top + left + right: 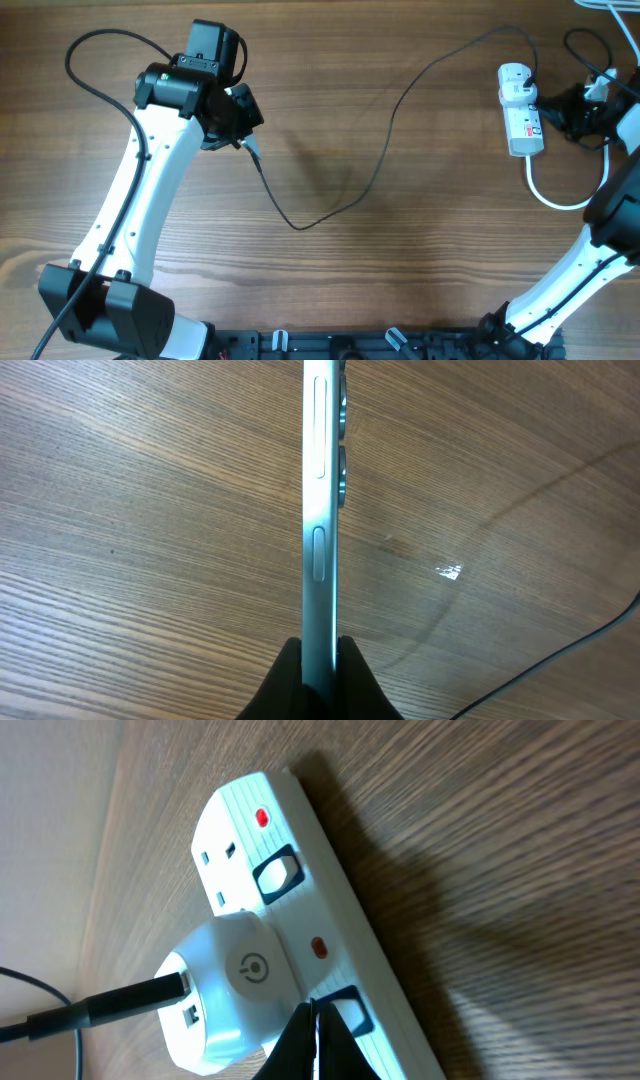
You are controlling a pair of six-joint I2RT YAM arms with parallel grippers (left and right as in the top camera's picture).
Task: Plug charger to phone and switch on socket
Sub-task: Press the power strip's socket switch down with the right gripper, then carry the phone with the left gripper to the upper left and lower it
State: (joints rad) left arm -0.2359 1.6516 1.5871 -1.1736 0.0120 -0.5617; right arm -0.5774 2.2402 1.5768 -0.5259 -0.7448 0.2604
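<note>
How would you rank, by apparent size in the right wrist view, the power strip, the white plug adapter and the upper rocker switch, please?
Largest: power strip.
Then: white plug adapter.
Smallest: upper rocker switch.

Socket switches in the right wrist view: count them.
2 switches: upper switch beside the empty outlet; lower switch beside the plugged-in charger adapter. More may lie off-frame.

White left arm [140,195] and right arm [565,270], black joints and bases (thin black cable [70,50] along the left)
</note>
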